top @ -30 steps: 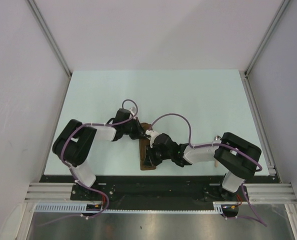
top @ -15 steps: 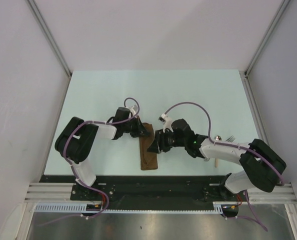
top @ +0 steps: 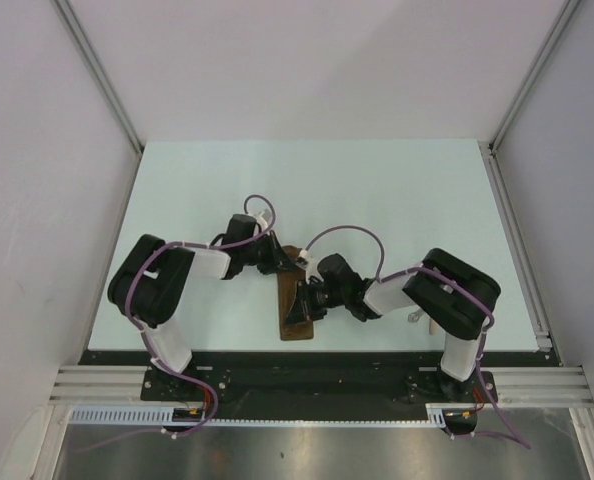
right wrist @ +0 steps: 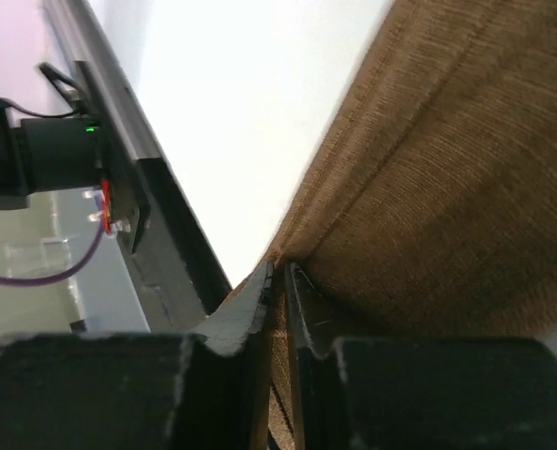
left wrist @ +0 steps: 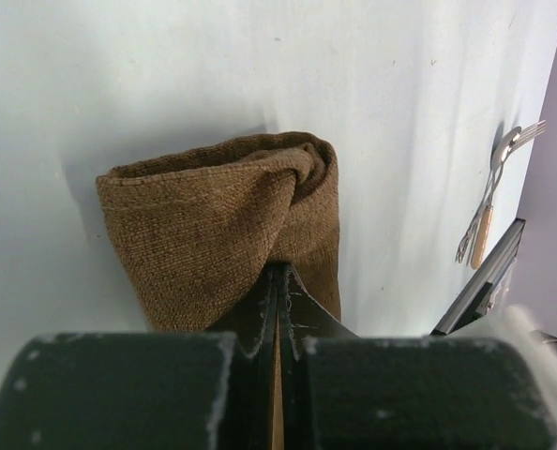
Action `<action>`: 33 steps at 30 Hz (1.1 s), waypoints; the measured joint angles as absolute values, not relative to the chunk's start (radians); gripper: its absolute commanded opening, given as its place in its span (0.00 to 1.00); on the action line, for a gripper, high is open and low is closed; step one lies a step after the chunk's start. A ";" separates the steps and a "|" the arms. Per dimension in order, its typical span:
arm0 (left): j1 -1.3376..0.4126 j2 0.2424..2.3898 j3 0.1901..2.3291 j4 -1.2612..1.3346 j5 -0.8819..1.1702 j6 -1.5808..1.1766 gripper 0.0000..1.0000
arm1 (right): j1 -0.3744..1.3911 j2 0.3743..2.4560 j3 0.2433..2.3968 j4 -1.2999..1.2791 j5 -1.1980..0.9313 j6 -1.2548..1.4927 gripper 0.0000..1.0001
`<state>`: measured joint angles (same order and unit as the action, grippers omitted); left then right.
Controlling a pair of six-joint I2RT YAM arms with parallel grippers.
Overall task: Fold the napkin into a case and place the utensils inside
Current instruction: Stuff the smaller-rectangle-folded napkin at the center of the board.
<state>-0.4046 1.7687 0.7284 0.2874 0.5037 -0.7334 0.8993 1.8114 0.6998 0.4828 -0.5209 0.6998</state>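
Brown napkin (left wrist: 213,216) pressed down by left hand (left wrist: 278,277) and right hand (right wrist: 277,277).

Napkin (left wrist: 213,216) is plain dark brown with a coarse weave and no print. Table (top: 397,190) is a pale minty white. Utensils (left wrist: 485,220) are shiny silver, one with a light tan handle. Left arm (top: 157,285) and right arm (top: 457,295) are black and white with purple cables. Walls (top: 307,60) are pale grey.
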 measured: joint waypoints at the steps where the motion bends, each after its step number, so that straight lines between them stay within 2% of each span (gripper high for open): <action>1: -0.403 1.769 0.727 0.288 0.506 -0.734 0.00 | 0.905 1.826 0.694 0.510 -0.529 0.714 0.13; 3: -0.403 1.768 0.727 0.289 0.508 -0.734 0.01 | 0.906 1.838 0.675 0.582 -0.543 0.739 0.13; 7: -0.401 1.724 0.721 0.260 0.481 -0.727 0.25 | 0.873 1.832 0.653 0.597 -0.564 0.748 0.14; 9: -0.398 1.670 0.723 0.224 0.461 -0.713 0.32 | 0.853 1.810 0.653 0.569 -0.568 0.737 0.16; 16: -0.396 1.504 0.804 0.099 0.381 -0.670 0.38 | 0.787 1.745 0.693 0.465 -0.575 0.704 0.28; 19: -0.395 1.485 0.838 0.063 0.333 -0.644 0.35 | 0.748 1.744 0.733 0.424 -0.574 0.698 0.31; 21: -0.395 1.485 0.847 0.039 0.300 -0.630 0.29 | 0.718 1.745 0.767 0.394 -0.569 0.697 0.27; 23: -0.397 1.489 0.847 0.012 0.262 -0.619 0.29 | 0.688 1.759 0.818 0.369 -0.563 0.698 0.20; 28: -0.421 1.517 0.847 -0.021 0.164 -0.587 0.38 | 0.647 1.851 0.949 0.355 -0.544 0.709 0.02; 33: -0.471 1.552 0.854 -0.044 0.078 -0.554 0.33 | 0.646 1.922 0.993 0.356 -0.509 0.750 0.00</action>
